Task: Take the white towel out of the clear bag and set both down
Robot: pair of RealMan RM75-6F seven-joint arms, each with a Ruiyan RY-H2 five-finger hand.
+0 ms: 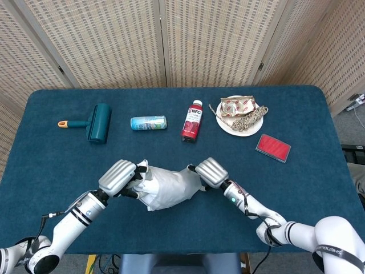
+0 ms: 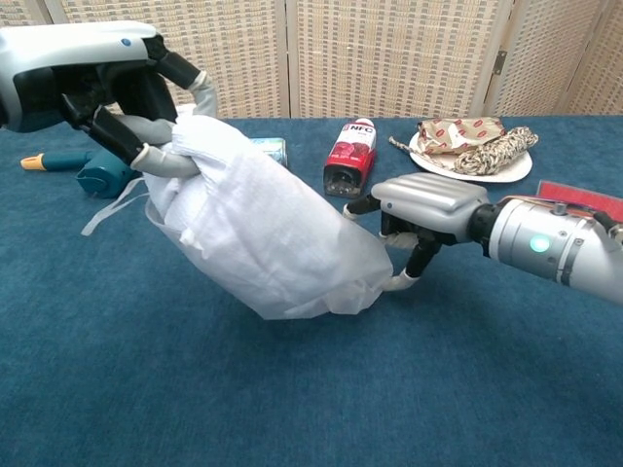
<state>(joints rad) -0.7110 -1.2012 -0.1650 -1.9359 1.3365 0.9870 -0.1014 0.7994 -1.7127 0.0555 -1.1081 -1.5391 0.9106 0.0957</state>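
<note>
The clear bag (image 1: 171,188) (image 2: 282,243) with the white towel inside hangs tilted just above the blue table, its closed end low and to the right. My left hand (image 1: 118,177) (image 2: 102,92) grips the towel at the mouth of the bag, at its upper left. My right hand (image 1: 211,171) (image 2: 423,206) is at the bag's lower end. Its fingers are spread, one over the end and one curled beneath, touching the plastic. The towel shows through the bag and sticks out bare at its mouth.
Along the back of the table lie a teal lint roller (image 1: 97,123) (image 2: 97,173), a small can (image 1: 148,123), a red bottle (image 1: 193,121) (image 2: 348,156), a plate (image 1: 224,126) (image 2: 506,176) with rope and a packet, and a red card (image 1: 272,148).
</note>
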